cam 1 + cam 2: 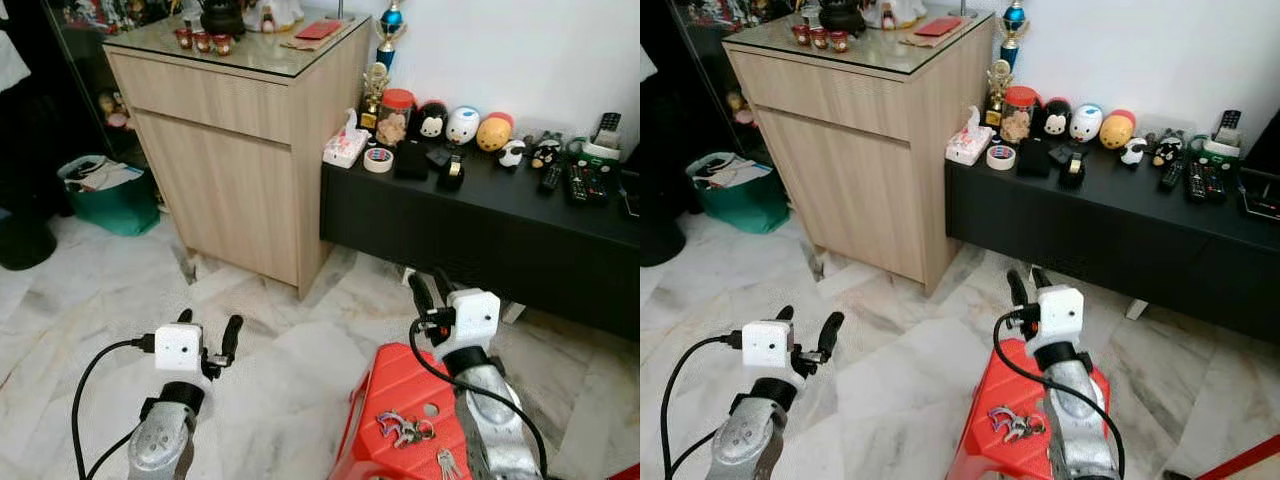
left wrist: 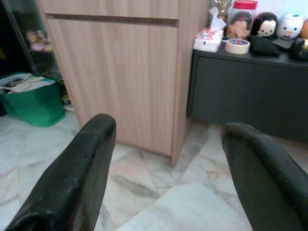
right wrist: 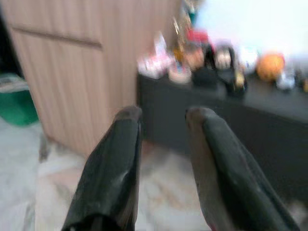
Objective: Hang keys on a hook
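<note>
Keys (image 1: 405,430): lying loose on red stool (image 1: 385,385), not picked up.
Right gripper (image 1: 430,285): parted, empty.
Left gripper (image 1: 210,335): wide, empty.

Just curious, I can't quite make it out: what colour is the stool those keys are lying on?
Bright red. The stool with the keys shows best in the left eye view.

Even, soft indoor light fills the head views, which are sharp. The pale marble floor (image 1: 290,370) shows mild sheen, and the far left corner lies in deep shadow. The right wrist view is blurred throughout; the left wrist view stays fairly crisp.
</note>
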Robot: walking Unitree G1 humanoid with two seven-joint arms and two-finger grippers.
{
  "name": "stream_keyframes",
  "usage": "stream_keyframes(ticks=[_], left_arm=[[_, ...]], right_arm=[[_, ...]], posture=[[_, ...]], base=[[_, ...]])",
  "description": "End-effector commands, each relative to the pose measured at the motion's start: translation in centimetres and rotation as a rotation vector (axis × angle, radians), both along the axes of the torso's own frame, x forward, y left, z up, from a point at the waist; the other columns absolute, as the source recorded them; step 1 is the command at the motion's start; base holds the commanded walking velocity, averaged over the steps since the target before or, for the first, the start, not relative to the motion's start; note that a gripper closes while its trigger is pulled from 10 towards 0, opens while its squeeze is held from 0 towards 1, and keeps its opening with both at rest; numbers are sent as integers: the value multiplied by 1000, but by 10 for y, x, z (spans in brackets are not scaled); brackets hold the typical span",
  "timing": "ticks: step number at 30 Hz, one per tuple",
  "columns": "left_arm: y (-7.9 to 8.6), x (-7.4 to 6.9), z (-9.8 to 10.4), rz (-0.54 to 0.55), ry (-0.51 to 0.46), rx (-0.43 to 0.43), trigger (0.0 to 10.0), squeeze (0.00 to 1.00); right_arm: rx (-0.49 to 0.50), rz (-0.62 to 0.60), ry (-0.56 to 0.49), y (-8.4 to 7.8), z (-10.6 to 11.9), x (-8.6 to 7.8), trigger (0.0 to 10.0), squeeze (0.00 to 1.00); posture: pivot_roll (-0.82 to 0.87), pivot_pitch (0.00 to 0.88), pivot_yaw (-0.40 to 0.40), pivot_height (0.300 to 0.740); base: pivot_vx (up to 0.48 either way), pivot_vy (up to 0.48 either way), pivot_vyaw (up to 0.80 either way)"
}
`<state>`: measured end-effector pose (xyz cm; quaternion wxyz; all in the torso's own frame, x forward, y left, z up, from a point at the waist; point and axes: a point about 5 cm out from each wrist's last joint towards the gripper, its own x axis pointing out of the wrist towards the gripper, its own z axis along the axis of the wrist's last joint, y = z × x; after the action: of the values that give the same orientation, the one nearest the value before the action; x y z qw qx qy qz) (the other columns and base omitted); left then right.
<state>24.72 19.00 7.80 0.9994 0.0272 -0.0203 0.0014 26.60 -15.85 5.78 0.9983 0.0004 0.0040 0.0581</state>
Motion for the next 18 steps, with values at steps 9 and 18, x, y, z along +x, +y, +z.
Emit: stream_keyframes(ticks=[9,18], left_arm=[[-8,14,7,-20,-5,-22,10000,0],[-9,9,-3,-19,39,-18,10000,0]], right_arm=[[75,-118,115,-8,-22,-11,10000,0],[27,-90,55,-11,-9,-1,10000,0]], posture=[[2,0,-14,740],[5,0,-20,740]], base=[[0,0,0],[0,0,0]])
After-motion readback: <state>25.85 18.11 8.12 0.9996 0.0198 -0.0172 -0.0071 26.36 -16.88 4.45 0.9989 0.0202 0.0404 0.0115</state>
